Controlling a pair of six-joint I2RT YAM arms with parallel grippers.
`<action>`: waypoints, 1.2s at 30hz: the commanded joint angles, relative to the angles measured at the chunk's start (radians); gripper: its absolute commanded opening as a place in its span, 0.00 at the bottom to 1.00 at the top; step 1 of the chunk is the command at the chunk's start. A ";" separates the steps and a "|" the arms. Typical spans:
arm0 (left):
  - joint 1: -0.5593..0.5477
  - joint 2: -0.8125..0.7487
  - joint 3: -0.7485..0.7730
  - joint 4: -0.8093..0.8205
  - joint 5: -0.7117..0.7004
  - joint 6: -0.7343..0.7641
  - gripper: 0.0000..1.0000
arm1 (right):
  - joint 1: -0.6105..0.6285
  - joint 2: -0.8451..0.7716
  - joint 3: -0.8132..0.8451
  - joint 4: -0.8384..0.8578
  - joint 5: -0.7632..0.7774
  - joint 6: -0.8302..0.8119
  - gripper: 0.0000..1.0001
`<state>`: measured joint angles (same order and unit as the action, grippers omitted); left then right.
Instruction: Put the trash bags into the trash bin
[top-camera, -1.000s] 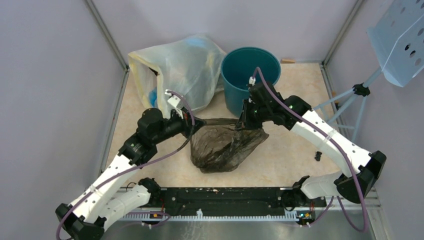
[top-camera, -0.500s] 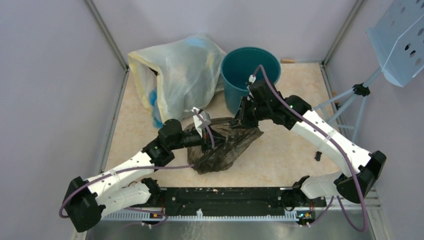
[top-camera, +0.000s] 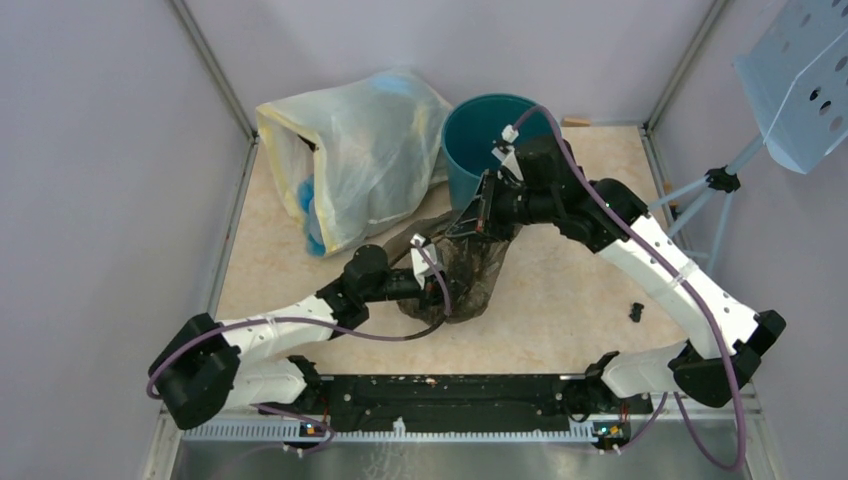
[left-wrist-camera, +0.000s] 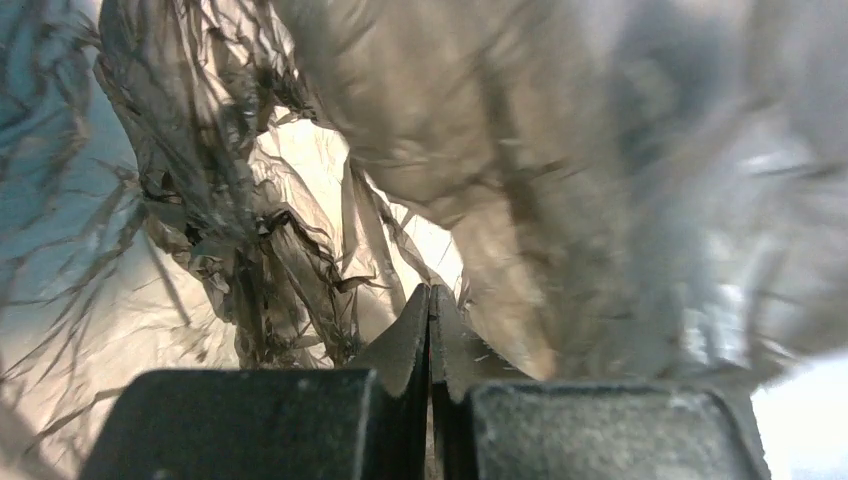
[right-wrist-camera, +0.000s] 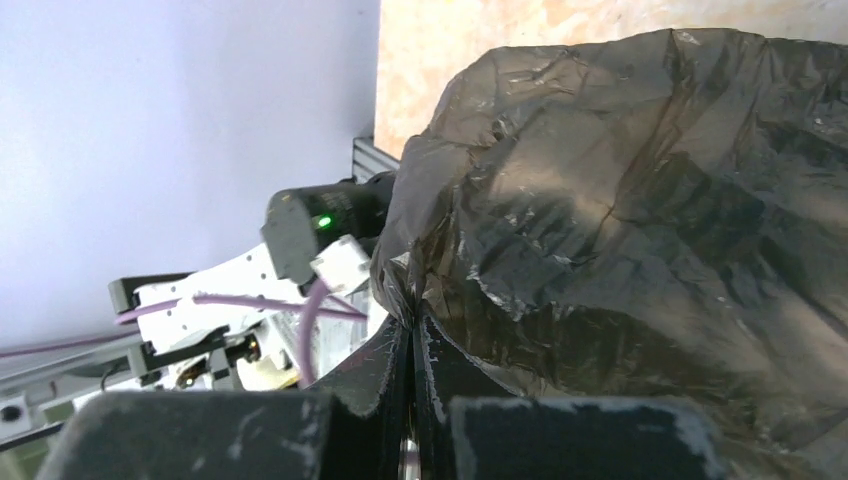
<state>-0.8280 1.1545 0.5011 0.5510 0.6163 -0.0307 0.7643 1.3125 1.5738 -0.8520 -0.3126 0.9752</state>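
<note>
The trash bag (top-camera: 470, 275) hung as a crumpled, glossy black bundle in the middle of the table (top-camera: 570, 300). It was just in front of the trash bin (top-camera: 462, 190) and had not yet gone into it. Its long axis ran from a gathered upper end, close to the bin's near wall, down and towards the arm bases, where the fuller end sagged to the tabletop. The gathered end pointed at the bin. A darker strip of film trailed off its upper left towards the large whitish bag (top-camera: 360, 160), which leaned against the bin's left side.

The right gripper (top-camera: 468, 226) held the gathered end. In the right wrist view its fingers (right-wrist-camera: 385, 360) were pressed together with a fold of the black film running into the seam between them, so it was clamped on the bag.

The left gripper (top-camera: 425, 288) was pushed into the bag's left flank. In the left wrist view its fingers (left-wrist-camera: 405, 345) met tip to tip with no gap, and crinkled, see-through film crowded all around them. Whether any film was caught between them could not be told.

A green light (right-wrist-camera: 322, 222) glowed on the left arm's wrist, seen past the bag from the right wrist camera.
</note>
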 joint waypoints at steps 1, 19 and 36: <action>-0.003 0.073 0.028 0.113 0.019 0.046 0.00 | -0.006 -0.028 0.084 0.029 -0.076 0.047 0.00; -0.002 0.182 0.284 -0.473 -0.126 -0.035 0.00 | -0.083 0.080 0.442 -0.204 -0.074 -0.077 0.00; -0.001 -0.062 0.236 -0.306 -0.249 -0.265 0.00 | -0.195 0.058 0.326 -0.246 -0.273 -0.299 0.00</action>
<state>-0.8295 1.0725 0.7013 0.1829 0.4801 -0.2073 0.5686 1.4220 1.9450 -1.1744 -0.4755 0.7002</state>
